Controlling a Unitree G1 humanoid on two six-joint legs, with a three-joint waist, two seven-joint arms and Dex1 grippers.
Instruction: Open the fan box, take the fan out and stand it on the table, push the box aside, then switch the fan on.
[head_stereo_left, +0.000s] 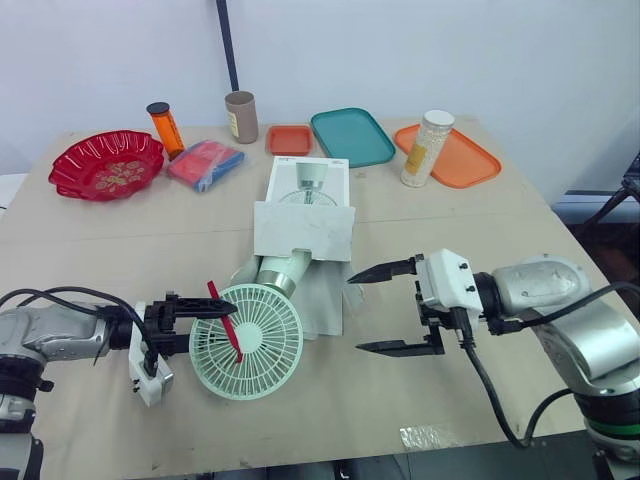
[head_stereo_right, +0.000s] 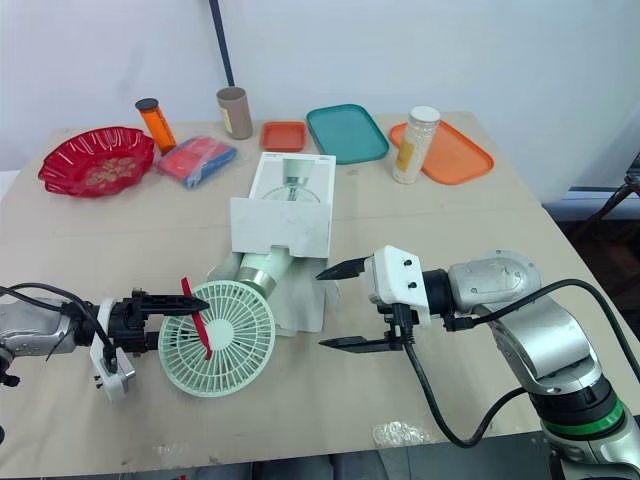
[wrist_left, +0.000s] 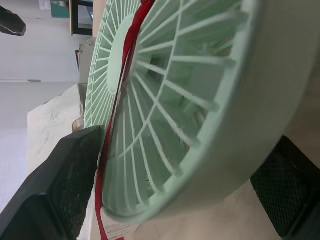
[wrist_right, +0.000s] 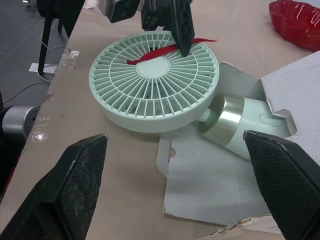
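Note:
The mint-green fan lies on its side, its round head (head_stereo_left: 247, 342) out on the table and its pale cylindrical base (head_stereo_left: 280, 270) still in the mouth of the white fan box (head_stereo_left: 305, 215). The box's front flap (head_stereo_left: 325, 300) is folded down flat on the table. A red ribbon (head_stereo_left: 225, 320) crosses the grille. My left gripper (head_stereo_left: 212, 325) is shut on the head's left rim, with one finger (wrist_left: 60, 185) on the grille and the other (wrist_left: 287, 192) behind the head. My right gripper (head_stereo_left: 354, 312) hangs wide open just right of the flap, touching nothing.
Along the table's back edge stand a red bowl (head_stereo_left: 107, 163), an orange bottle (head_stereo_left: 165, 128), a brown tube (head_stereo_left: 241, 116), a red-and-blue packet (head_stereo_left: 205, 163), a small orange tray (head_stereo_left: 289, 139), a teal tray (head_stereo_left: 351, 135) and an orange tray (head_stereo_left: 470, 160) beside a white canister (head_stereo_left: 427, 148).

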